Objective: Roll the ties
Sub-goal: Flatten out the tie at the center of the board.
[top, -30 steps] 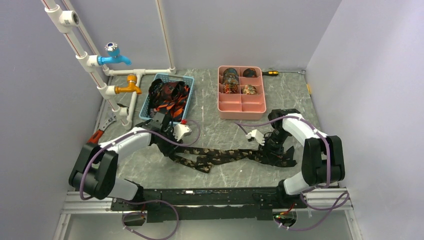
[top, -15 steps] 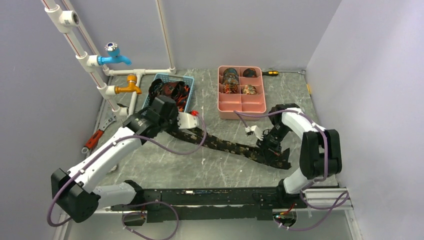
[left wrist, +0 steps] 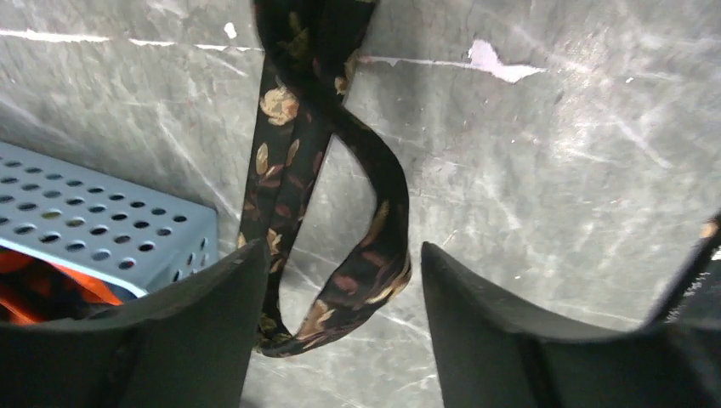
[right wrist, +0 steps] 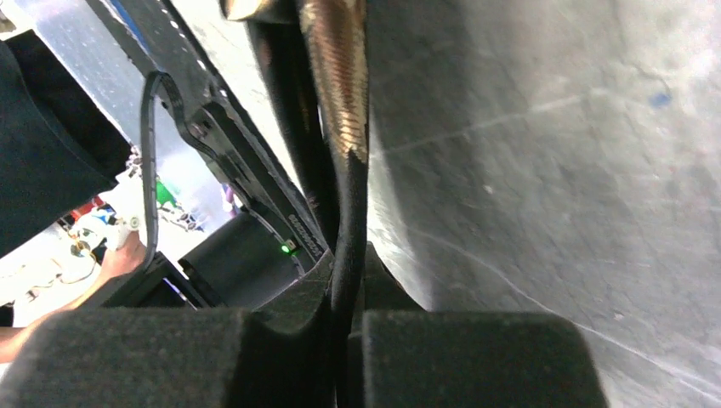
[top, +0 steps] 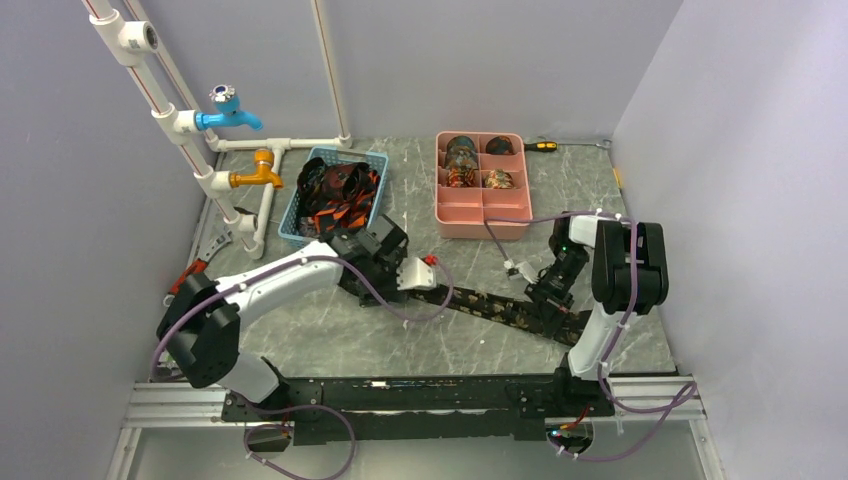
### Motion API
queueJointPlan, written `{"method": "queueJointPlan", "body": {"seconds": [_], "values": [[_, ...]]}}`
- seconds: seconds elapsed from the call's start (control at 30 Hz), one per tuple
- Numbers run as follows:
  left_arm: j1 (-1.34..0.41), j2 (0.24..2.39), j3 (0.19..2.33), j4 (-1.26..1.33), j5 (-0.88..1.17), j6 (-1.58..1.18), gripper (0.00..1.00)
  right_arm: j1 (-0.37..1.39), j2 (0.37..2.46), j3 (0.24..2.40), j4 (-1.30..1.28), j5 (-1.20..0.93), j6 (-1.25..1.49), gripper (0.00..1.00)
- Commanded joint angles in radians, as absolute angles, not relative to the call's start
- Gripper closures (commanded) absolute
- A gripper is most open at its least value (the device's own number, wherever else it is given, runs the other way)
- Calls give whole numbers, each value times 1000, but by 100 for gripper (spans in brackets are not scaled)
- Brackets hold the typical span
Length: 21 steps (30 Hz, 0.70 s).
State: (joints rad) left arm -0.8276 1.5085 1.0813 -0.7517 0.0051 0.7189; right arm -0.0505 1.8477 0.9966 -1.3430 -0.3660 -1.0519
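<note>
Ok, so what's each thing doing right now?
Tie: lying stretched out on the table, not rolled.
Left fingers: open, over the tie's looped end.
Right fingers: shut on the tie.
Blue basket: holding loose ties.
Pink tray: four pockets hold rolled ties, two empty.

grey marbled tabletop (top: 330, 340) enclosed on three sides by plain lavender walls (top: 480, 60); white pipes (top: 155, 82) with blue and orange taps at left; even, diffuse light.
</note>
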Motion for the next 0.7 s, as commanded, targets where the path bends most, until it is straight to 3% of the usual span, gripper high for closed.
{"method": "queueJointPlan", "body": {"seconds": [0.0, 0.13, 0.27, 0.37, 0.47, 0.6, 0.67], "values": [[-695, 1420, 1121, -776, 258, 763, 25, -85, 1884, 1038, -1320, -301, -1081, 85], [-647, 1428, 1057, -776, 285, 934, 22, -103, 1913, 1097, -1319, -319, -1058, 58], [-645, 1452, 981, -682, 235, 1034, 19, -111, 1905, 1116, -1276, -283, -1028, 55], [-638, 1506, 964, -631, 199, 1072, 22, -114, 1887, 1103, -1234, -247, -1011, 59], [-638, 1569, 950, -595, 151, 1084, 30, -114, 1882, 1076, -1205, -220, -1004, 69], [-640, 1590, 913, -700, 161, 1140, 61, -114, 1871, 1030, -1164, -190, -1015, 83], [-639, 1545, 877, -806, 216, 1168, 72, -114, 1867, 1012, -1155, -181, -1027, 89]]}}
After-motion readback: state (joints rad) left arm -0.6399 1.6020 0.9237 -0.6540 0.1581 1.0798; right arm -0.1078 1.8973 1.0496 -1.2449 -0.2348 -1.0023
